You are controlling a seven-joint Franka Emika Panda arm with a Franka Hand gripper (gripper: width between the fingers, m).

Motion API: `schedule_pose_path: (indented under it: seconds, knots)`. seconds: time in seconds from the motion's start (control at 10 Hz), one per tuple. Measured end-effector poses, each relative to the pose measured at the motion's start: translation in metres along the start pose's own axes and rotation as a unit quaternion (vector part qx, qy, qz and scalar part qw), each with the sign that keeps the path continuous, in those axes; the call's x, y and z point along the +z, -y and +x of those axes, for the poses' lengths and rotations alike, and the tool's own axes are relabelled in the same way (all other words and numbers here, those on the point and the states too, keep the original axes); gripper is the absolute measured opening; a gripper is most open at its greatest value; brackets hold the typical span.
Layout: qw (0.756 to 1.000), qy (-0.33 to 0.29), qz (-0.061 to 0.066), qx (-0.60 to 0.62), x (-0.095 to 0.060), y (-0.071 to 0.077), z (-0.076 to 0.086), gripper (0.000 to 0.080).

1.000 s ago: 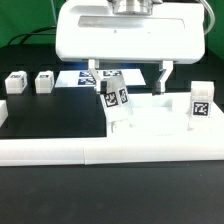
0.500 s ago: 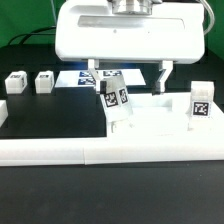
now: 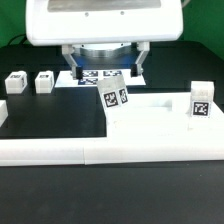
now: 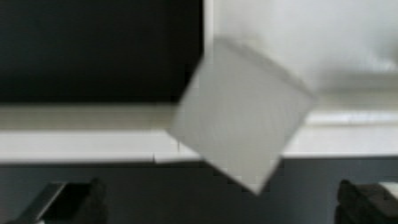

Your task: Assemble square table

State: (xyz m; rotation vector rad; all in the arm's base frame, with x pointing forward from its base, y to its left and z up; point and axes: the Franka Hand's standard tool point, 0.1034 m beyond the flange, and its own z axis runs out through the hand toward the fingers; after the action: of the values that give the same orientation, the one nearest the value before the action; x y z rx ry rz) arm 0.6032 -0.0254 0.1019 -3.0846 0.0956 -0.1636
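Note:
The square table's white slab (image 3: 150,128) lies flat at the exterior view's right. A tagged white leg block (image 3: 113,97) stands tilted at the slab's near-left corner and shows as a blurred white diamond (image 4: 246,112) in the wrist view. Another tagged leg (image 3: 200,104) stands upright on the slab's right side. Two more small leg blocks (image 3: 15,83) (image 3: 43,81) rest on the black mat at the left. My gripper (image 3: 105,64) (image 4: 217,205) hangs above the tilted leg, apart from it. It is open, with nothing between the dark fingertips (image 4: 71,200).
A long low white border wall (image 3: 70,150) runs along the front of the work area. The marker board (image 3: 92,75) lies flat behind the tilted leg, under the gripper. Black mat (image 3: 55,110) covers the left half.
The gripper has moved a little to the left in the exterior view, still open. The leg and the other parts have stayed where they were.

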Motion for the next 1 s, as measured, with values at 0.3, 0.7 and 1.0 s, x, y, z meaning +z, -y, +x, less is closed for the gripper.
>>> schedule_pose_path:
  seconds: [0.3, 0.7, 1.0]
  knots:
    - [0.995, 0.089, 0.02, 0.031, 0.004, 0.005, 0.003, 0.0649]
    - [0.995, 0.09, 0.02, 0.036, 0.014, 0.005, -0.001, 0.0649]
    - [0.994, 0.094, 0.019, 0.053, 0.023, 0.013, -0.001, 0.0649]
